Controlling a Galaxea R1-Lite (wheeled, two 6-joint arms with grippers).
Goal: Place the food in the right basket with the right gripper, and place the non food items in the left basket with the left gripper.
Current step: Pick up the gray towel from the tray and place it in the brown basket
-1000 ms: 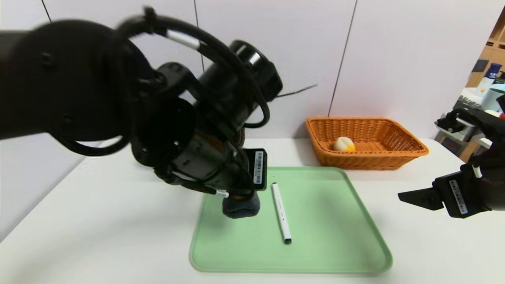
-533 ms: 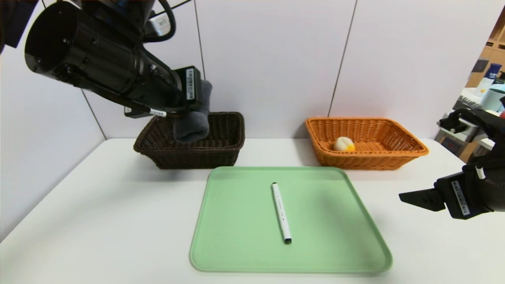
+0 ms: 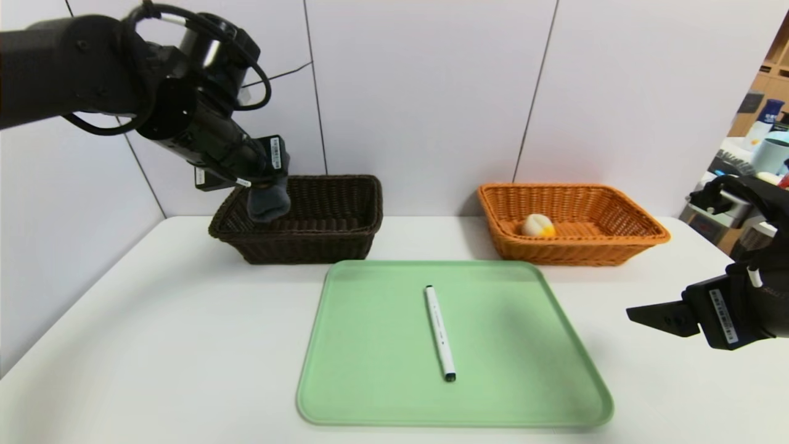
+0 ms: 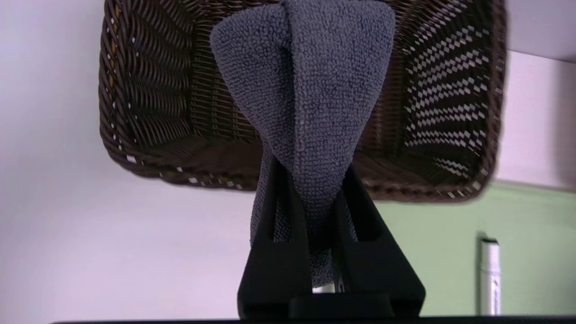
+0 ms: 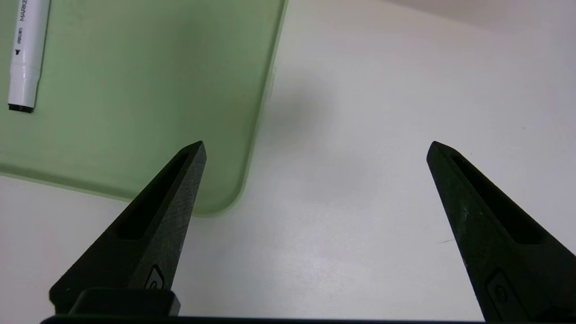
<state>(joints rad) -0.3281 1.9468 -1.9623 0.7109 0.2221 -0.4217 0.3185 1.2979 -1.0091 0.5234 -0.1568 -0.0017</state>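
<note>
Grey terry-cloth towel (image 3: 269, 205), bunched into a soft roll, hangs from your left gripper (image 3: 266, 185), which is clenched on a pinch of its fabric. It sits at about ten o'clock from the green plastic tray (image 3: 524, 345), just over the near-left part of the dark brown wicker basket (image 3: 345, 213). In the left wrist view the towel (image 4: 306, 103) droops past the fingertips (image 4: 274, 211) with the basket's weave (image 4: 148, 103) behind it.

Treat it as light, limp and not fragile. The looped pile should grip well against the pads, so slipping looks unlikely; the risk is rather that a fold snags on the wicker rim or clings to a finger when you let go. A pinch at the middle of the bundle, as you have now, keeps both ends short.

Next comes the white marker pen with a black cap (image 3: 440, 333), lying at the tray's centre, pointing roughly twelve to six. Expect it to be stiff, smooth and prone to roll; take it across the barrel near mid-length.

Your right gripper (image 3: 653, 313) waits spread wide and empty over the bench at three o'clock from the tray. A pale bun-like food piece (image 3: 537, 225) lies in the orange wicker basket (image 3: 622, 237).
</note>
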